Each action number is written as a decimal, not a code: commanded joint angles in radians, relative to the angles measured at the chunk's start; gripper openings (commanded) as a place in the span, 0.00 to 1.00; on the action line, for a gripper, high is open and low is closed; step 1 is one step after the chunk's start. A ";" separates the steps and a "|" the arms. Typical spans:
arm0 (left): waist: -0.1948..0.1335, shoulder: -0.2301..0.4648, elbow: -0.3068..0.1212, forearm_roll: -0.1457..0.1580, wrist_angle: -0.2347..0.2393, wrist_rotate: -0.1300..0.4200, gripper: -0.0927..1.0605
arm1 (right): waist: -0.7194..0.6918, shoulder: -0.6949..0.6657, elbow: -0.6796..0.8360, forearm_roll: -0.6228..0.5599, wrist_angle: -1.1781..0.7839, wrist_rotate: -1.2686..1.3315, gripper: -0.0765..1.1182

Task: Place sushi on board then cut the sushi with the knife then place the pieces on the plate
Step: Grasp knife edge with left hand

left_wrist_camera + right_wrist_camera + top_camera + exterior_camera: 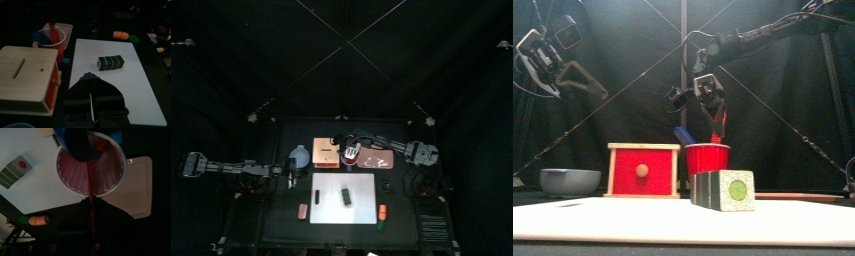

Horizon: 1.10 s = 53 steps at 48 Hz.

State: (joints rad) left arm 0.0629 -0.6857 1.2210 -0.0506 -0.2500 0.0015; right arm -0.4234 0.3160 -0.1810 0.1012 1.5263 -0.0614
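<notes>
The dark green sushi roll (346,196) (726,189) (111,62) lies on the white cutting board (329,186) (130,95). Behind the board stands the red cup (708,158) (91,165), with the blue knife (684,134) (77,143) in it. My right gripper (711,108) (92,210) hangs over the cup, shut on the red knife (718,126) (89,188), whose lower end is still inside the cup. The pink plate (377,159) (138,183) lies right of the cup. My left gripper (291,180) (87,76) is shut and empty, held high at the board's left edge.
A wooden box with a red drawer front (326,152) (644,170) stands left of the cup, and a blue-grey bowl (299,155) (571,181) left of that. Small toy foods (302,209) (382,212) lie beside the board's front corners.
</notes>
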 commanded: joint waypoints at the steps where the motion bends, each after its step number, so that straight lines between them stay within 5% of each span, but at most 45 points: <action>1: 0.003 0.002 -0.012 -0.002 -0.005 -0.003 0.06 | -0.003 -0.035 -0.031 0.003 0.014 -0.002 0.26; 19: 0.003 0.000 -0.015 -0.029 -0.005 0.000 0.06 | -0.011 -0.132 -0.078 -0.002 0.049 0.003 0.26; 53: 0.003 -0.089 -0.037 -0.029 -0.015 0.000 0.06 | 0.012 -0.497 0.064 -0.044 -0.034 -0.003 0.26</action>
State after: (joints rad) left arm 0.0644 -0.7731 1.2149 -0.0798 -0.2531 0.0000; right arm -0.4234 -0.0997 -0.1304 0.0675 1.5309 -0.0660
